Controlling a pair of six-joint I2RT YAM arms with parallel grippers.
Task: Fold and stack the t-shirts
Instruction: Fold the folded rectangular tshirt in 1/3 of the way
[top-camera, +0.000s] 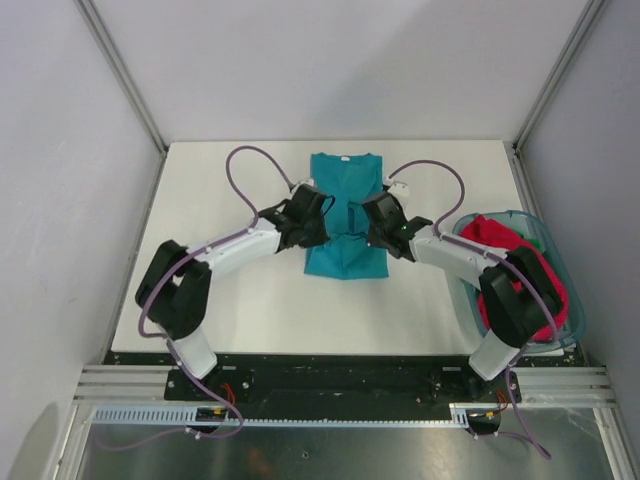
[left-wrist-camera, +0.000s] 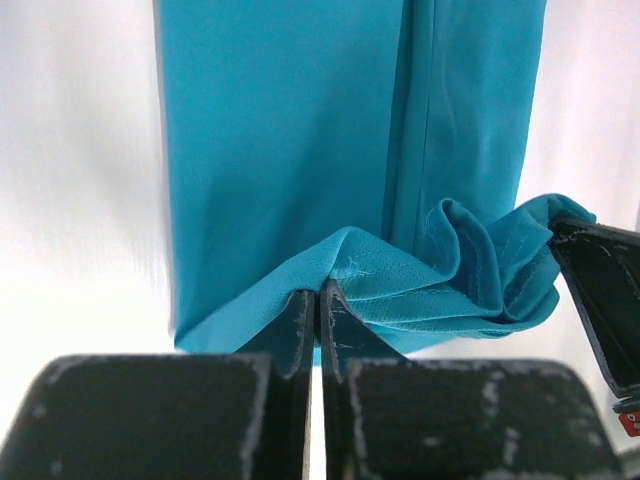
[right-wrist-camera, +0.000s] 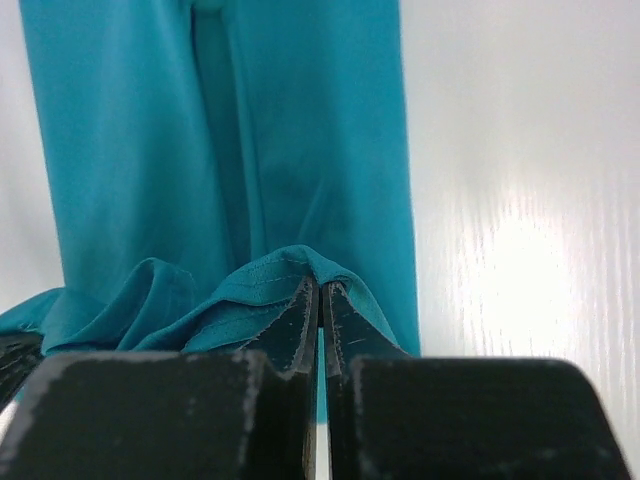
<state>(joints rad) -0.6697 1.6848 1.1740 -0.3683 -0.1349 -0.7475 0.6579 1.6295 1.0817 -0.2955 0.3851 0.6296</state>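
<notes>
White table, grey walls on three sides, metal framing at the corners.

Top external view: the teal-blue t-shirt lies flat at the centre of the table towards the far side. It is folded lengthwise into a narrow strip with the collar at the far end. The left gripper and the right gripper are both raised above the table, pinching the shirt near its middle, close together, one at each long edge. A translucent teal basket sits at the right edge of the table. It holds the magenta-red t-shirt, bunched, with a bit of green cloth beside it. The right arm partly covers the basket.

Left wrist view: the fingers are pressed together on a raised ridge of teal cloth. The fabric beyond them is puckered into loose folds, and the rest of the strip lies flat further on. A dark finger of the other claw touches the bunched cloth at the right edge.

Right wrist view: the fingers are likewise clamped together on a lifted fold of the same shirt. Gathered cloth lies to the left and bare table to the right.
</notes>
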